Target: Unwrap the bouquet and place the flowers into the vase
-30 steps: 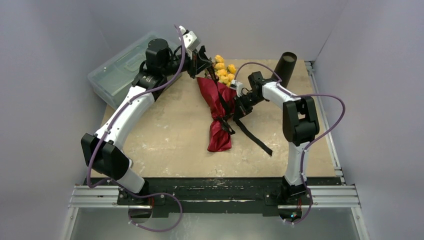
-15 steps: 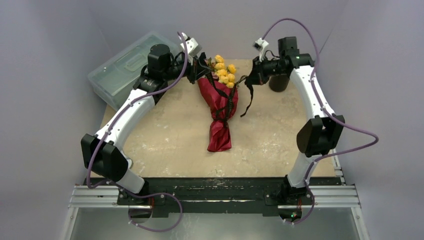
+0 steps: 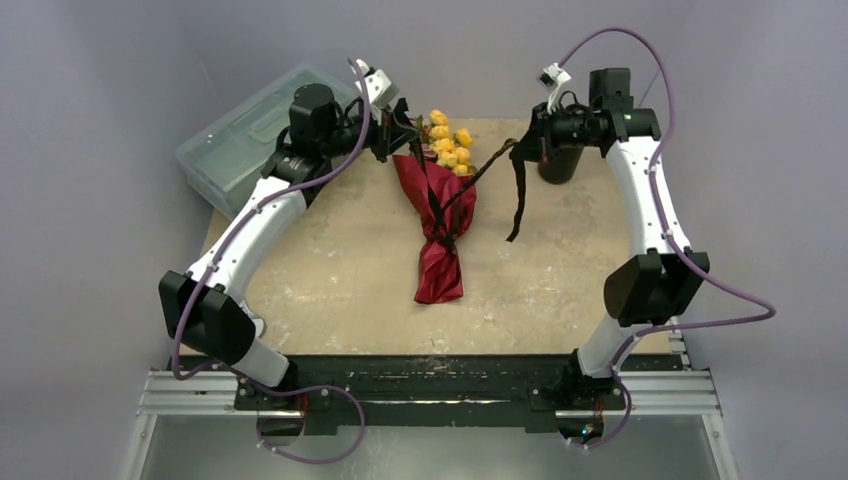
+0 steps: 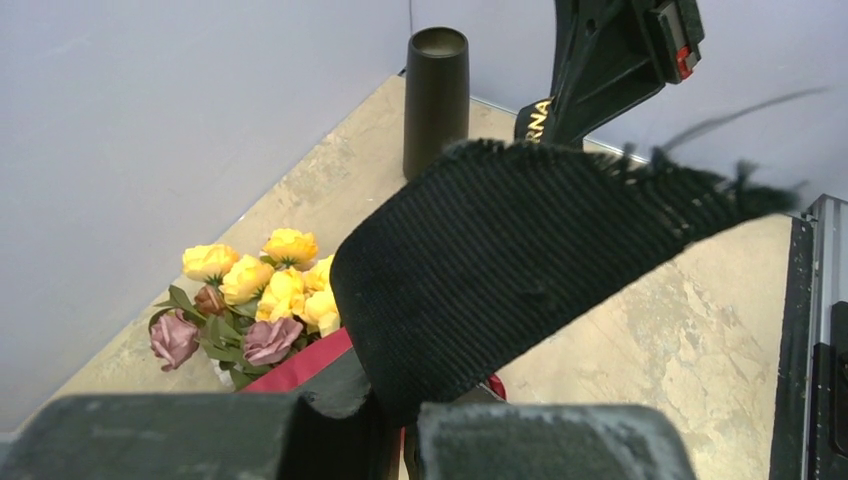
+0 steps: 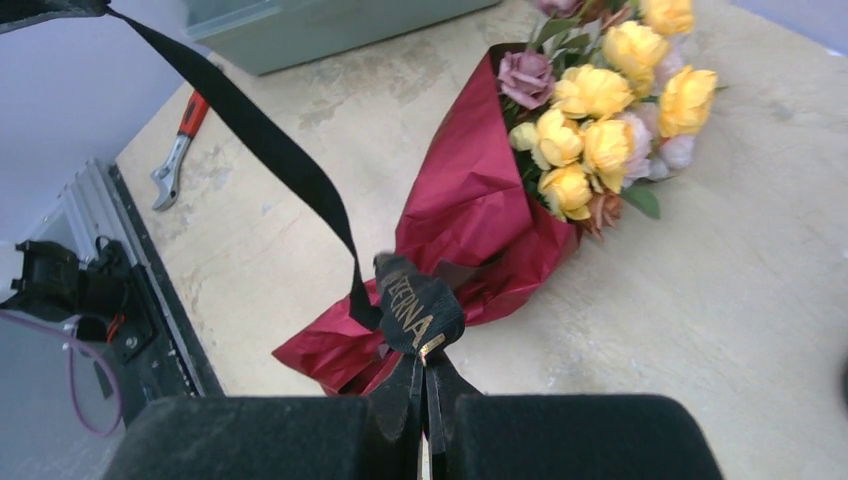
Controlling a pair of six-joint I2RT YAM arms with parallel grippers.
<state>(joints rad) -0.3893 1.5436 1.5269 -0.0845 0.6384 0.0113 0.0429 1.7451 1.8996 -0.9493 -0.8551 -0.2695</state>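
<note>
Mid-tabletop: cone-shaped bouquet in red and maroon paper lies flat, yellow and pink blooms at the far end, pinched tail near.

Black woven ribbon crosses the wrap at its waist. One strand runs up far-left, the other far-right, and a loose tail hangs below the right claw.

Left claw, beside the blooms: fingers together, clamped on a frayed ribbon end, which fills the left wrist view.

Right claw, raised at far right: clamped on the ribbon at a gold-lettered stretch.

Tall matte black cylinder vase stands upright at far right, just behind the right claw. Translucent green-grey lidded box sits far left.

Handling, as judged:
- Whole bundle looks light and may drag along if the ribbon is pulled.
- Ribbon is soft and grips well.
- Paper is thin and creased, so it is likely to tear; take it by a free upper edge.
- Blooms crush easily. Hold the flowers by the gathered stems, below the heads.
</note>
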